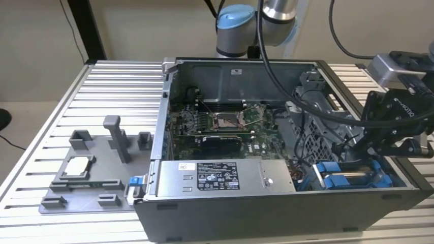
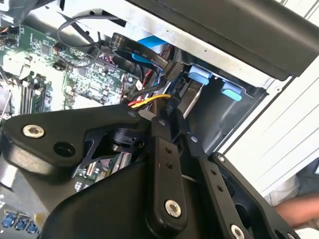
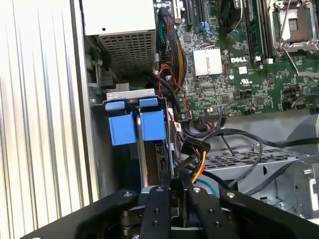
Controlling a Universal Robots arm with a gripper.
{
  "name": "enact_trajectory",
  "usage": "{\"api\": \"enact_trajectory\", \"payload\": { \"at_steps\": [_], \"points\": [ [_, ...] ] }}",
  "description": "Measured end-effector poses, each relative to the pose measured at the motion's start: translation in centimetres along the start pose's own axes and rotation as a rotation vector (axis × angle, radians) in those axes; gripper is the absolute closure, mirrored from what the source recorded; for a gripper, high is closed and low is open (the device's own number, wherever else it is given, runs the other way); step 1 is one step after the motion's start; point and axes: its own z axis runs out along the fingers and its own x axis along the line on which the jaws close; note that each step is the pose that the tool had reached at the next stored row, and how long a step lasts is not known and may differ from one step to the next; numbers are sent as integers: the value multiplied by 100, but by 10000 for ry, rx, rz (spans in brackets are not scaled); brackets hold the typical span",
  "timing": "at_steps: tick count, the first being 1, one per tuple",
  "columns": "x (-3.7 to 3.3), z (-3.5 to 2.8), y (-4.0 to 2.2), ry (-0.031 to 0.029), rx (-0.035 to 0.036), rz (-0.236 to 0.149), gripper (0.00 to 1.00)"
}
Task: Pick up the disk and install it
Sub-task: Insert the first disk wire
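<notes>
Worktop: ribbed aluminium worktop carries an open grey metal computer case.
Disk: flat silver-grey disk in a blue plastic carrier frame stands on edge in the case's corner drive bay, just beside a second blue carrier.
Tool: black tool hangs inside the case over that bay, jaws closed together; contact with the disk cannot be told.
</notes>
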Motion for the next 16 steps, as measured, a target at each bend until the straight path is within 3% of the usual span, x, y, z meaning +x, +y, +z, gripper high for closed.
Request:
{"api": "enact_trajectory", "payload": {
  "at_steps": [2,16],
  "points": [
    [0,5,-1,46,-3,3,100],
    [1,21,-6,48,-4,2,100]
  ]
}}
